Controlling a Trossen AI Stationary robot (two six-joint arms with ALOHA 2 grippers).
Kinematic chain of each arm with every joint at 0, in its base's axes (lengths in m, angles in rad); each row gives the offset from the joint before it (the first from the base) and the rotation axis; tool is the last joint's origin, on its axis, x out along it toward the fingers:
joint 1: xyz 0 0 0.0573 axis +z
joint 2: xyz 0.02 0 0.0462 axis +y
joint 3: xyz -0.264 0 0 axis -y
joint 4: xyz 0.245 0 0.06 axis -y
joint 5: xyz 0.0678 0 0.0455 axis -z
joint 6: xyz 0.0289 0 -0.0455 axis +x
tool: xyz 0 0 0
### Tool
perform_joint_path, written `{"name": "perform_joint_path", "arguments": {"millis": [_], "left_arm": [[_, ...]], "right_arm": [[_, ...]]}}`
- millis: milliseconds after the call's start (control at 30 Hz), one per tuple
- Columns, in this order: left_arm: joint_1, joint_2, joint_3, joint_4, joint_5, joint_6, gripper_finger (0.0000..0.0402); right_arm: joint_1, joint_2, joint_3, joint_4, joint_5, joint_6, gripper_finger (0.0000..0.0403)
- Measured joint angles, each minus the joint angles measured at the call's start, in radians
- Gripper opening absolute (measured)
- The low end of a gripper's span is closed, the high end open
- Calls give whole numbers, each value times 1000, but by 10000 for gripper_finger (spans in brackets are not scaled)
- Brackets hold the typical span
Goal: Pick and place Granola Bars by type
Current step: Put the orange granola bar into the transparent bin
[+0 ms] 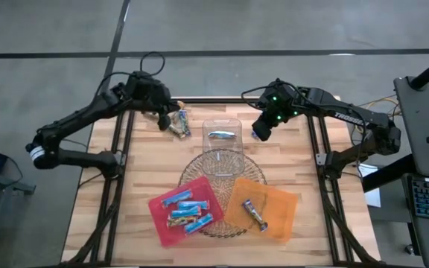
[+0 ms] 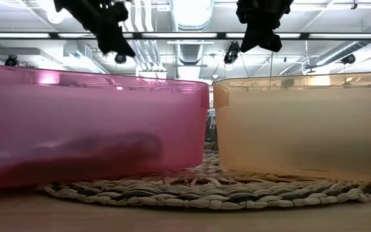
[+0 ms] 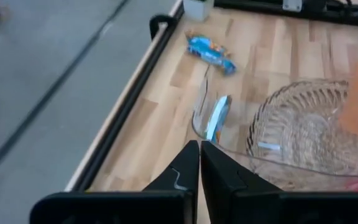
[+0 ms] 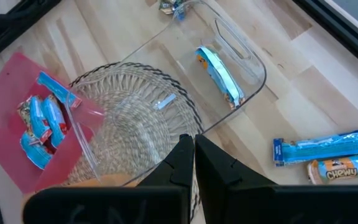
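Several light-blue granola bars [image 1: 187, 211] lie in the pink tray [image 1: 159, 223], and a dark bar [image 1: 256, 214] lies in the orange tray [image 1: 281, 219]. One silvery-blue bar [image 1: 222, 135] rests flat in the clear box [image 1: 222, 123]. A few bars [image 1: 179, 123] lie on the wood at the table's far left, just right of my left gripper [image 1: 165, 117], which is shut and raised. My right gripper [image 1: 262, 131], also shut, hovers right of the clear box. Below it a blue bar [image 4: 325, 148] and a tan bar [image 4: 344, 168] lie on the wood.
A round woven mat [image 1: 219, 167] lies under both trays and the clear box's near end. The trays fill the low view: pink wall [image 2: 89, 129] and orange wall [image 2: 301, 129], with both grippers high above. Black frame rails [image 1: 121, 149] run along the table's sides.
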Motion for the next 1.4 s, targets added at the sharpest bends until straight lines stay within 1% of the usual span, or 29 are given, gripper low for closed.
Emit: {"name": "perform_joint_path", "arguments": {"millis": [100,200,300,500,633,767,833,967,1267,1333,1400], "left_arm": [[58,58,0,-1,72,33,0],[101,124,0,-5,81,73,0],[123,190,9,-31,79,100,0],[125,278,64,-170,66,203,0],[125,307,73,-195,30,220,0],[125,321,73,-205,17,214,1],[125,324,76,-228,13,212,10],[123,323,82,-253,-11,218,54],[108,323,82,-274,-139,247,195],[101,323,80,-282,-149,269,217],[90,323,75,-285,-152,305,230]], "right_arm": [[0,0,0,1,0,-3,8],[0,0,0,1,0,-3,8],[0,0,0,0,0,-3,8],[3,0,0,-1,0,1,8],[3,0,0,-1,0,1,8],[3,0,-1,-1,0,-5,8],[3,-1,-2,-1,0,-10,8],[3,-1,-2,-1,0,-14,8],[3,-1,-3,-1,0,-11,8],[3,-1,-3,-1,1,-9,8],[3,-1,-3,-1,1,-9,8]]}}
